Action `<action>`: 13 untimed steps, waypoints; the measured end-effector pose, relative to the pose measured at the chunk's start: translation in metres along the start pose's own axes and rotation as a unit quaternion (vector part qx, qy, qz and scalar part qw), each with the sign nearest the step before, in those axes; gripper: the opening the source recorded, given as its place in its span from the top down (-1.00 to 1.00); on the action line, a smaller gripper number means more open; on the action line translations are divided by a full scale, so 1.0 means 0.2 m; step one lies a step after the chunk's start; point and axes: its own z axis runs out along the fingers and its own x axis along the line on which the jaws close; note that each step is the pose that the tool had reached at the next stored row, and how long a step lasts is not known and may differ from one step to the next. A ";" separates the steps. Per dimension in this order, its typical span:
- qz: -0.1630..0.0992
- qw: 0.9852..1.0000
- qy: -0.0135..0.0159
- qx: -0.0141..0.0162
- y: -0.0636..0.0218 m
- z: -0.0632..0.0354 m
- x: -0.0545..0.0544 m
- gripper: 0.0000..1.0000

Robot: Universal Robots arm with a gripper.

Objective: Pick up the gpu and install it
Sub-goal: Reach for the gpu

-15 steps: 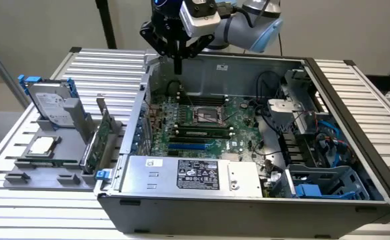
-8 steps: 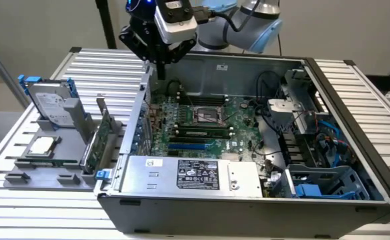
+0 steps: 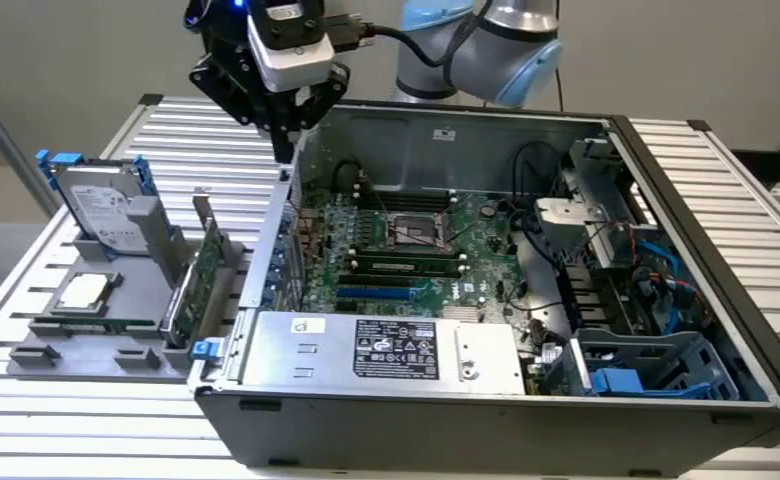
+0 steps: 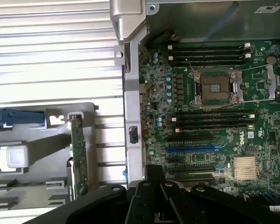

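My gripper (image 3: 285, 148) over the computer case (image 3: 497, 425) wall.
Jaws pressed together, holding nothing; gpu (image 3: 209, 268) upright in grey holder (image 3: 97, 357).

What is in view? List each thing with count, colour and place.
gpu: one, green board, upright in the grey holder at the exterior view's left.
hard drive: one, silver with blue rails, in that holder.
processor chip: one, silver, on the holder.
computer case: one, dark grey, open, on the slatted table.
motherboard: one, green, inside the case.
power supply: one, silver, inside the case.
arm: one, silver and blue, behind the case.
end effector: one, black, above the case wall nearest the holder.
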 end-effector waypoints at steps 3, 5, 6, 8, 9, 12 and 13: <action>0.000 1.000 0.000 0.000 -0.013 0.002 0.07 1.00; 0.000 1.000 0.000 0.000 -0.022 0.005 0.11 1.00; 0.000 1.000 0.000 0.000 -0.025 0.007 0.14 1.00; 0.000 1.000 0.000 0.000 -0.033 0.014 0.18 1.00; 0.000 1.000 0.000 0.000 -0.037 0.018 0.20 1.00; 0.000 1.000 0.000 0.000 -0.048 0.031 0.27 1.00; 0.000 1.000 0.000 0.000 -0.052 0.035 0.30 1.00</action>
